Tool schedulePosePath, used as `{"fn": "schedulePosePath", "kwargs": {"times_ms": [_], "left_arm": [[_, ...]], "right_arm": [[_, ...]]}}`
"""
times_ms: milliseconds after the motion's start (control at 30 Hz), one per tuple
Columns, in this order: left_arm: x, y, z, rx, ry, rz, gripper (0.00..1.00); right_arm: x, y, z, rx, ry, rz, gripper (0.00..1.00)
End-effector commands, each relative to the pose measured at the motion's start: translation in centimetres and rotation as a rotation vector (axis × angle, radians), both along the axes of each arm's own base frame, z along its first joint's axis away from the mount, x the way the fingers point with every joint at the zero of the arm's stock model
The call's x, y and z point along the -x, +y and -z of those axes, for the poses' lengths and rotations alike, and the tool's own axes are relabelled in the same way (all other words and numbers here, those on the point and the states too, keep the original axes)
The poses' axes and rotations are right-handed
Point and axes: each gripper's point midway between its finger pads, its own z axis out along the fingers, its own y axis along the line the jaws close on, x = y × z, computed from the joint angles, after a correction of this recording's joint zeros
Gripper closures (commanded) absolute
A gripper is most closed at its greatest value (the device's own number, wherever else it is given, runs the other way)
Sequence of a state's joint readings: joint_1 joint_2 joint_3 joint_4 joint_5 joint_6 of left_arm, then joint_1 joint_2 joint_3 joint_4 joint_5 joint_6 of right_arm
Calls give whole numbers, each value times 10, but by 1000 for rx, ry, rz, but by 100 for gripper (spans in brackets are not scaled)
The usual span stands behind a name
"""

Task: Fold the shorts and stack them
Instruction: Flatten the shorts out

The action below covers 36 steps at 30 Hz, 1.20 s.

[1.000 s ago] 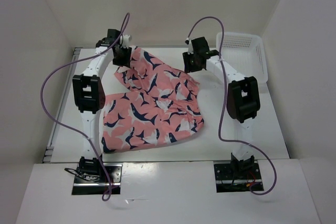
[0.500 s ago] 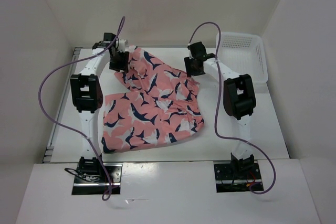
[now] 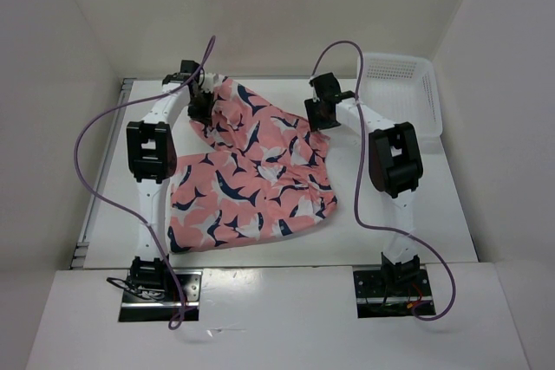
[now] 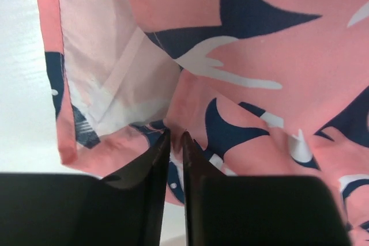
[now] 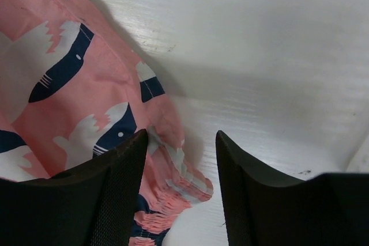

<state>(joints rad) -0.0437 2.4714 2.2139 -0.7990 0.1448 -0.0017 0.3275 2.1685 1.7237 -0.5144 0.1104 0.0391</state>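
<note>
Top external view: shows the shark-print shorts (image 3: 251,175) lying rumpled across the middle of the table (image 3: 390,223), far edge bunched up between the two arms, left of the white mesh basket (image 3: 429,97) in the far right corner. At the left gripper (image 4: 174,136), pinches a fold of the fabric beside a hem, fingers (image 4: 153,168) pressed almost together. At the right gripper (image 5: 181,142), holds fingers (image 5: 118,177) spread wide over a crinkled corner of the fabric and bare table, gripping nothing.
</note>
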Motion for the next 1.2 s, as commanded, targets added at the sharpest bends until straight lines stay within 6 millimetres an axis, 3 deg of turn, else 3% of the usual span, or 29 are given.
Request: {"fn": "schedulePosePath", "kwargs": {"times_ms": [0, 33, 100, 133, 200, 267, 300, 333, 400, 433, 500, 533, 633, 733, 800, 867, 900, 967, 1000, 1033, 1133, 1167], "left_arm": [[-1, -10, -4, 32, 0, 24, 82], [4, -10, 3, 31, 23, 24, 91], [11, -11, -2, 39, 29, 28, 100], [15, -11, -3, 39, 34, 28, 100], [18, -13, -19, 51, 10, 33, 100], [30, -6, -38, 43, -7, 21, 100], [33, 4, -44, 35, -19, 2, 100], [39, 14, -67, 35, -54, -18, 100], [61, 27, -60, -8, -11, -49, 100], [69, 36, -72, -29, -29, -69, 100], [96, 45, -59, -82, 29, -92, 100], [103, 47, -68, -93, 16, -98, 100], [121, 50, -70, -110, 28, -105, 100], [131, 63, -71, -137, 33, -135, 100], [142, 75, -61, -155, 62, -164, 100], [144, 75, -53, -155, 68, -164, 100], [144, 77, -50, -164, 65, -168, 99], [144, 77, -46, -164, 75, -167, 87], [140, 77, -46, -164, 72, -168, 74], [133, 76, -54, -155, 47, -166, 49], [123, 79, -65, -165, 12, -174, 26], [121, 82, -72, -181, -6, -183, 23]], "right_arm": [[1, 7, 8, -12, 2, -33, 44], [9, 10, 17, -29, 38, -52, 54], [9, 12, 17, -38, 41, -58, 70], [9, 13, 17, -43, 42, -51, 83], [9, 9, 23, -23, 47, -39, 93], [-5, -1, 16, -8, 7, 21, 100], [-11, -11, 12, -5, -6, 43, 100], [-17, -13, 9, -14, -15, 61, 100], [-24, -23, 4, 2, -40, 90, 100], [-27, -23, 1, -1, -51, 91, 100], [-27, -22, 1, -17, -49, 112, 100], [-30, -21, -3, -21, -59, 113, 100], [-35, -22, -7, -26, -76, 153, 100], [-43, -25, -13, -12, -101, 169, 100], [-46, -26, -12, -5, -107, 176, 100], [-48, -21, -16, -29, -110, 160, 100], [-50, -16, -20, -48, -114, 147, 94], [-50, -9, -23, -76, -111, 112, 50], [-48, -1, -22, -106, -99, 76, 31], [-48, 2, -31, -118, -111, 55, 26], [-45, 6, -61, -151, -152, 23, 15], [-44, 6, -72, -157, -171, 22, 11]]}}
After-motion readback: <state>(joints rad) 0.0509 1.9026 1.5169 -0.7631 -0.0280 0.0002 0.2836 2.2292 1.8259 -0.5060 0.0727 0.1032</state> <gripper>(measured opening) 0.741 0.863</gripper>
